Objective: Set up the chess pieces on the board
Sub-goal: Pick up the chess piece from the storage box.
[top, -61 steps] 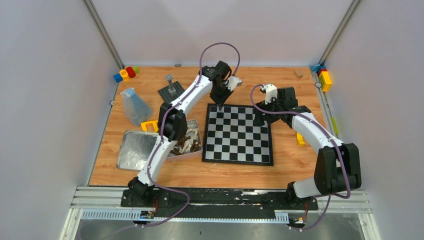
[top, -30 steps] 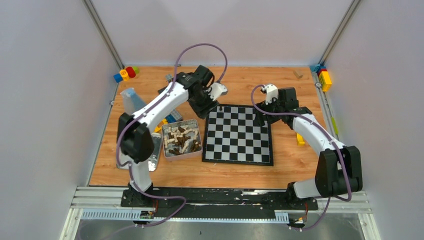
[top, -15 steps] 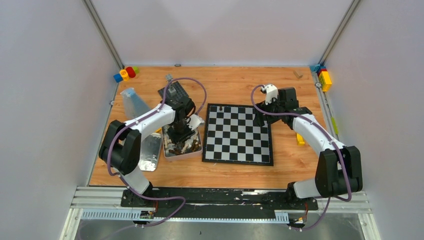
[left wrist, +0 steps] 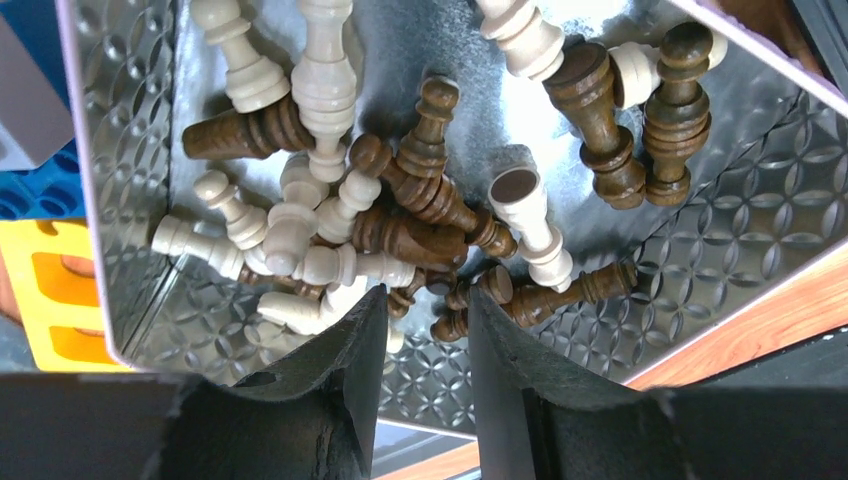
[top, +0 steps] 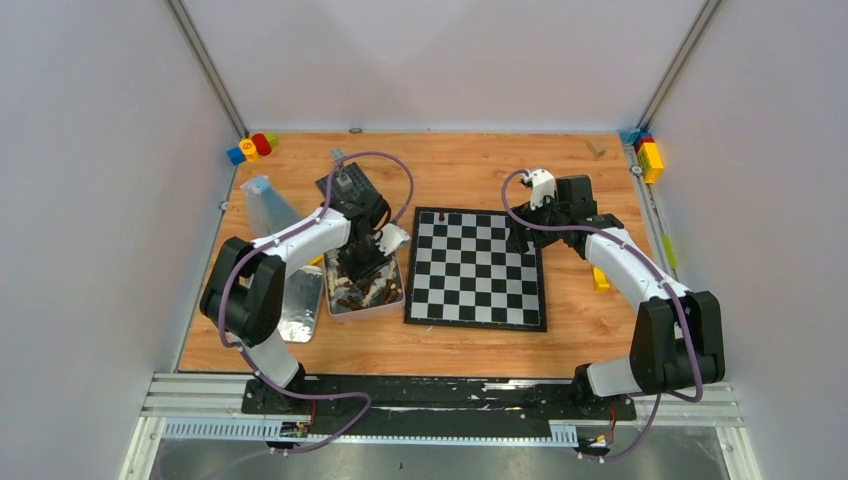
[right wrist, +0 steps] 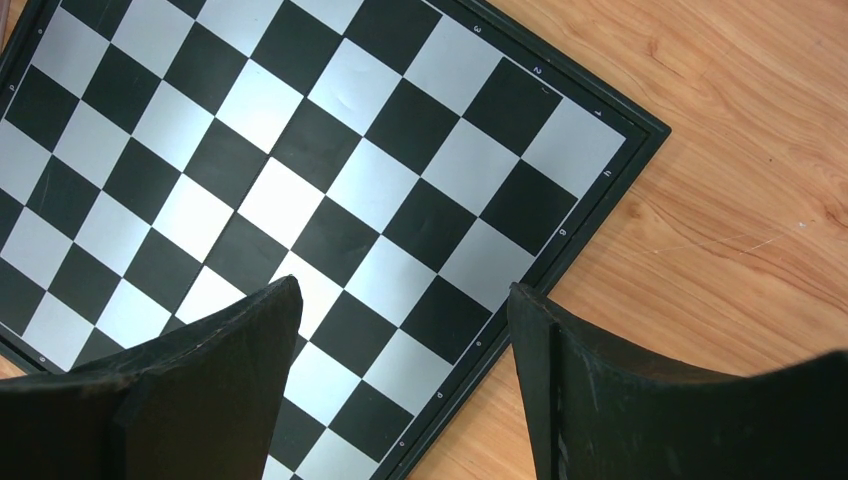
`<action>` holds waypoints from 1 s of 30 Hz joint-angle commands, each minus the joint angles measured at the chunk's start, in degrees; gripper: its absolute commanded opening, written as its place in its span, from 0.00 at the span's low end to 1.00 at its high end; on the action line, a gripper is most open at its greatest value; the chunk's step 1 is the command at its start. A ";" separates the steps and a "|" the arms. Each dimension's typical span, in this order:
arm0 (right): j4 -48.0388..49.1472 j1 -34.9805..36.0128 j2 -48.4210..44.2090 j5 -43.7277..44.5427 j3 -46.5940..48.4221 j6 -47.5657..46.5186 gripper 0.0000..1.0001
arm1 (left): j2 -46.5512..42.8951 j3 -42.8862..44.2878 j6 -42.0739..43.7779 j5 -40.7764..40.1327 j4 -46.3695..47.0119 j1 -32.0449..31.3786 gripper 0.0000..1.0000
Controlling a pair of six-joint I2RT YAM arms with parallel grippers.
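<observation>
The chess pieces [left wrist: 410, 200], dark brown and cream, lie jumbled in a shiny metal tin [left wrist: 700, 260] left of the board [top: 475, 290]. My left gripper [left wrist: 425, 293] reaches down into the tin [top: 395, 300], its jaws a narrow gap apart. Small dark brown pieces lie between its tips; whether it pinches one is unclear. One small dark piece [top: 461, 216] seems to stand on the board's far row. My right gripper [right wrist: 400, 290] hangs wide open and empty over the board's [right wrist: 300, 150] far right corner, also seen from above [top: 519, 240].
A tin lid [top: 300, 305] lies left of the tin. A dark grey baseplate [top: 345, 185] and a clear bluish bag [top: 268, 205] sit at the far left. A yellow brick [top: 600, 278] lies right of the board. Coloured bricks [top: 250, 148] [top: 648, 155] fill the far corners.
My left arm swung from the board's far left corner back to the tin, and its jaws opened wider. The right arm stayed still.
</observation>
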 commanded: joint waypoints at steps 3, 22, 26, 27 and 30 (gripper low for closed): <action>2.08 -0.11 -0.11 -0.58 -0.72 0.14 0.76 | 1.82 1.13 1.65 2.13 1.40 0.17 0.41; 2.04 -0.11 0.14 -0.79 -0.72 0.05 0.76 | -1.77 4.37 1.81 3.72 -4.19 1.62 0.10; 2.12 -0.12 0.36 -0.84 -0.46 0.05 0.76 | -5.04 8.89 1.84 4.84 -7.15 1.88 0.10; 2.05 -0.14 0.39 -0.89 -0.41 0.13 0.76 | -5.48 10.54 1.79 6.21 -7.58 1.88 0.10; 2.12 -0.15 0.36 -0.84 -0.32 0.14 0.76 | -5.06 13.56 1.44 8.50 -8.41 1.88 0.10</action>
